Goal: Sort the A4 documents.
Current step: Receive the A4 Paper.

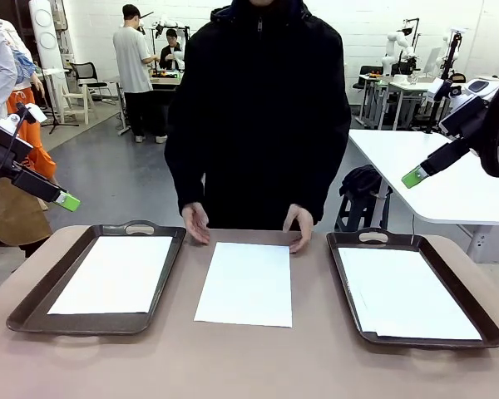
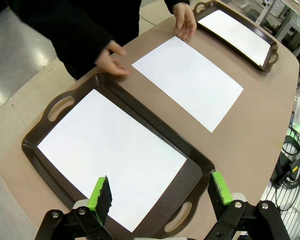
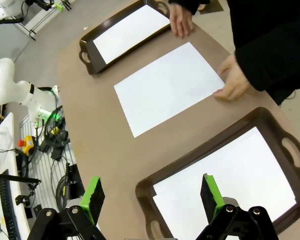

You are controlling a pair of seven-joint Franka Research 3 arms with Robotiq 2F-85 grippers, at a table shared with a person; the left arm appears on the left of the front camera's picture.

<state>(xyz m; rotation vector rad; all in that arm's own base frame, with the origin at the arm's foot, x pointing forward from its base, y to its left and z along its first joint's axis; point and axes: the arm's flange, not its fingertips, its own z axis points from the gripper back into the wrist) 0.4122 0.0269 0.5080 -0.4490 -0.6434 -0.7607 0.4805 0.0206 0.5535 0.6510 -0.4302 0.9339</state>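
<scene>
- Starting left: we see left gripper (image 2: 157,192) jaws wide apart, holding nothing, above left tray (image 1: 33,305) with a white sheet (image 1: 115,273) inside.
- Middle: loose A4 sheet (image 1: 246,283) flat on table (image 1: 258,366), person's hands (image 1: 195,222) at its far edge.
- Right: right tray (image 1: 461,293) holds sheets (image 1: 403,292); right gripper (image 3: 150,195) gaping, empty.

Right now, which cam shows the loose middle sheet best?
The left wrist view: the middle sheet lies whole and large on the bare table, with the person's hand at its far edge. The front view shows it whole but foreshortened. The right wrist view shows it whole too, a bit smaller and skewed.
</scene>
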